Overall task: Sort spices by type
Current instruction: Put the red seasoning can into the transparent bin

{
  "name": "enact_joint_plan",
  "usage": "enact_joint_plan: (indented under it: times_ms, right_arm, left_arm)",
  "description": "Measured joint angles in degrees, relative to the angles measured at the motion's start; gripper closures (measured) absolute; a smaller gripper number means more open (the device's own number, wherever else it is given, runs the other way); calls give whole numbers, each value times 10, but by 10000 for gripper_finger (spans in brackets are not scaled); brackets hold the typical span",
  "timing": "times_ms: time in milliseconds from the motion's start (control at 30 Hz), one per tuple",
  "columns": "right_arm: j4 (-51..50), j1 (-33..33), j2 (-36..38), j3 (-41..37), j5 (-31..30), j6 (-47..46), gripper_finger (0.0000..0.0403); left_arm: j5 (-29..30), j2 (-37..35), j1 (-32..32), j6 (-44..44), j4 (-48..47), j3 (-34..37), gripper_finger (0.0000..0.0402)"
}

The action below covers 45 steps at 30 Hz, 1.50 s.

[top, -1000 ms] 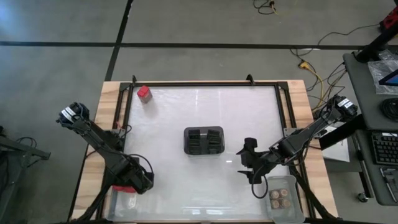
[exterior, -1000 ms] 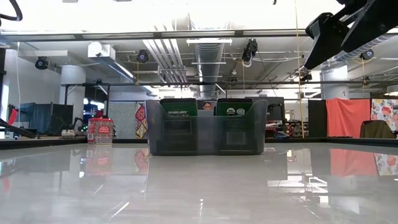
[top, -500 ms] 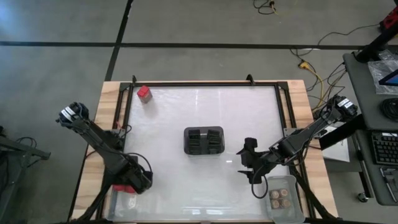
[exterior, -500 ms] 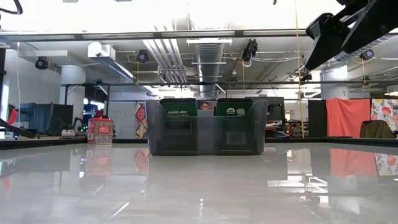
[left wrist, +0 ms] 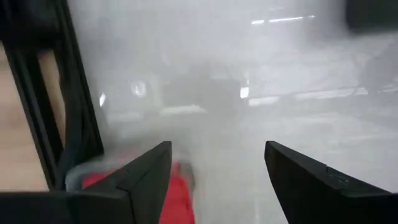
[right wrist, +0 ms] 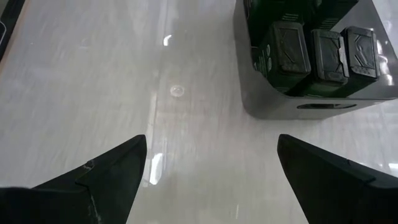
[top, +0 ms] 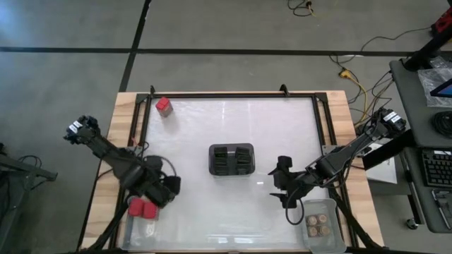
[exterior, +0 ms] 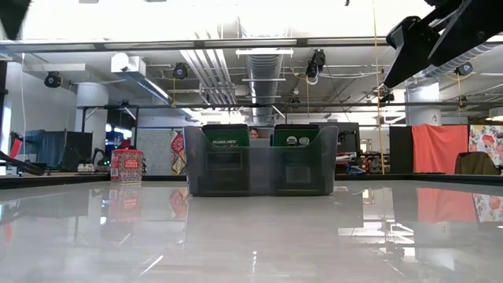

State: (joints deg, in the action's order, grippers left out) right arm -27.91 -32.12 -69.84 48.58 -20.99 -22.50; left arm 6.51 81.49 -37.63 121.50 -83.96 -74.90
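My left gripper (top: 170, 188) (left wrist: 217, 149) is open and empty, hovering just beyond the far right corner of a clear bin (top: 145, 231) at the table's near left. Two red boxy spices (top: 142, 208) (left wrist: 177, 194) lie in that bin. Another red spice box (top: 163, 106) (exterior: 126, 165) stands alone at the far left corner. My right gripper (top: 278, 185) (right wrist: 211, 140) is open and empty, near and right of the dark slotted holder (top: 232, 160) (right wrist: 311, 56). Round jars with tan tops (top: 318, 225) sit in a clear bin at the near right.
The dark slotted holder (exterior: 259, 161) stands at the table's middle, between the two arms. A black frame rail (top: 141, 127) runs along the table's left, far and right sides. The right clear bin (top: 311, 207) lies just near of my right gripper.
My left gripper has drawn back from over the near-left bin, moving toward the far edge and a little to the right. The two red boxes in the bin, partly covered by the gripper before, now show in full. The right arm has kept still.
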Motion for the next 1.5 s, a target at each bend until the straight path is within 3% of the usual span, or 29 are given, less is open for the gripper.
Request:
enact_joint_plan:
  times_ms: [233,567,800,933,1200,1500]
  right_arm:
    - [2,0,0,0,0,-38,51]
    - [-74,-8,1,0,-5,-157,51]
    - [-134,-9,1,0,-70,-220,50]
    - [-133,-2,1,0,-104,-225,45]
    - [-133,46,1,4,-106,-216,44]
    - [-133,84,1,5,-107,-223,44]
  left_arm:
    - [12,-1,160,-279,-4,15,161]
    - [36,-33,490,-640,-5,50,137]
    - [51,-26,735,-860,47,49,93]
    - [46,-3,841,-957,97,27,77]
    - [34,94,949,-1075,115,-12,72]
    - [34,200,984,-1159,106,-74,72]
